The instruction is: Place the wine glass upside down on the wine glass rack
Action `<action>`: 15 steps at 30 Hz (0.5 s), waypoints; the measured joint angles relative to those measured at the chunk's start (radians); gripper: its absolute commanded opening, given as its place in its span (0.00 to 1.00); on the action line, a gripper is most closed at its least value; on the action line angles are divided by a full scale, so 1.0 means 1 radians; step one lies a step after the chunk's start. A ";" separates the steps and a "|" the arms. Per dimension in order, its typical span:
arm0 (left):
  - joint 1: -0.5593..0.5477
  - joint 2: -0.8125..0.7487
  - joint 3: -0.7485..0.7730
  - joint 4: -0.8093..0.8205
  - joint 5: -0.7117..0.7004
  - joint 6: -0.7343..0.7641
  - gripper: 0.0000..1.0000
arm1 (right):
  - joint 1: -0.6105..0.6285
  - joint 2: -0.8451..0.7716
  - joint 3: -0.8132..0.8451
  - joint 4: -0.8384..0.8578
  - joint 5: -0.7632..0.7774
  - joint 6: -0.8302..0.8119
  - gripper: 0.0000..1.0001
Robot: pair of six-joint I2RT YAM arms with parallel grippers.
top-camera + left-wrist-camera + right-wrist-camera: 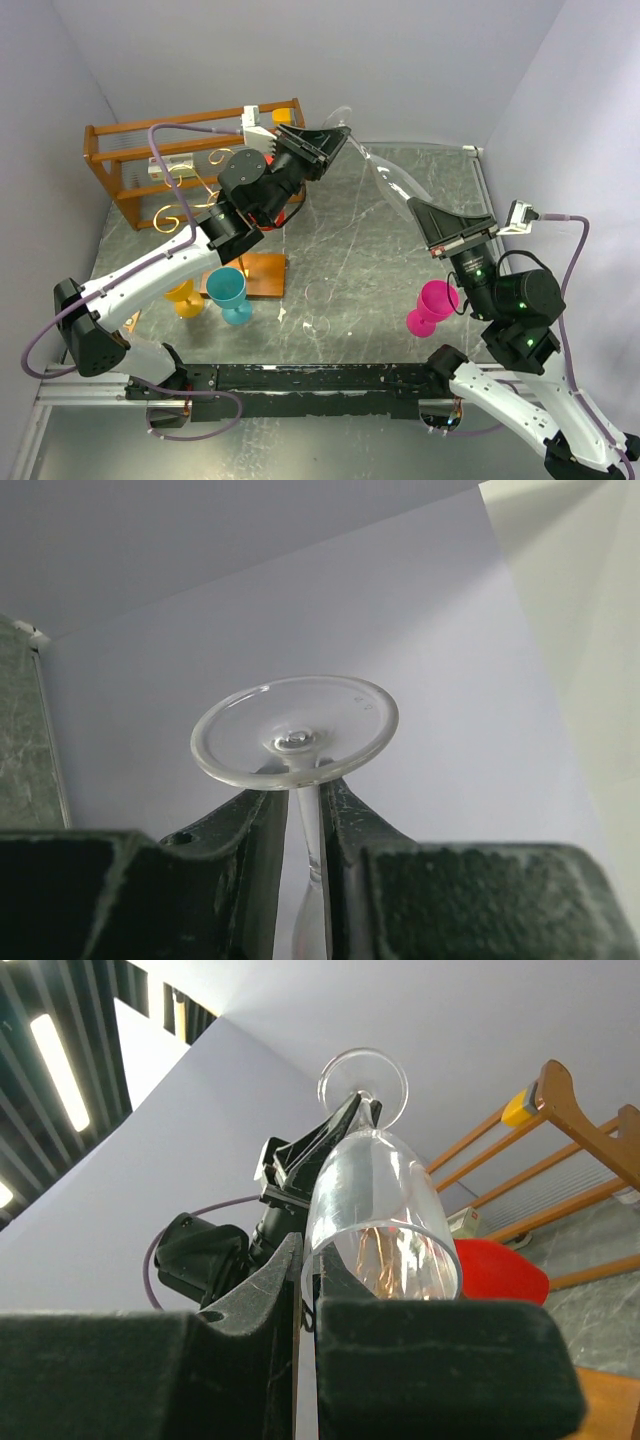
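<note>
A clear wine glass [393, 183] hangs tilted in the air between both arms, foot towards the back left. My right gripper [420, 210] is shut on the rim of its bowl [375, 1195], one finger inside and one outside. My left gripper [335, 140] has its jaws round, but not yet closed on, the thin stem just under the round foot [295, 725]. The wine glass rack [180, 203], gold wire scrolls over a small wooden base [262, 275], stands at the left, largely hidden behind my left arm.
An orange-brown wooden crate [180, 145] stands at the back left. Teal [228, 292] and yellow [185, 297] goblets stand by the rack's base, a pink one [433, 305] near my right arm. A red object [500, 1272] lies under the left arm.
</note>
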State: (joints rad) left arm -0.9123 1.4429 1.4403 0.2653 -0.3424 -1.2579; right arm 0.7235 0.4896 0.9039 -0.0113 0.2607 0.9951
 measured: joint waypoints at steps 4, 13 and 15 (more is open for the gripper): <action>0.007 0.000 -0.002 0.019 0.000 0.013 0.38 | -0.001 0.017 0.012 0.003 -0.028 0.000 0.00; 0.042 0.024 -0.002 0.056 0.049 -0.014 0.31 | -0.003 0.026 0.006 0.003 -0.078 0.004 0.00; 0.049 0.031 -0.002 0.063 0.063 -0.020 0.35 | -0.005 0.026 0.001 0.002 -0.084 0.008 0.00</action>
State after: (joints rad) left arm -0.8631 1.4734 1.4387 0.3279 -0.2794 -1.2778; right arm 0.7189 0.5152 0.9047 -0.0090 0.1772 1.0035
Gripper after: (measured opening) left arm 0.315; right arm 0.039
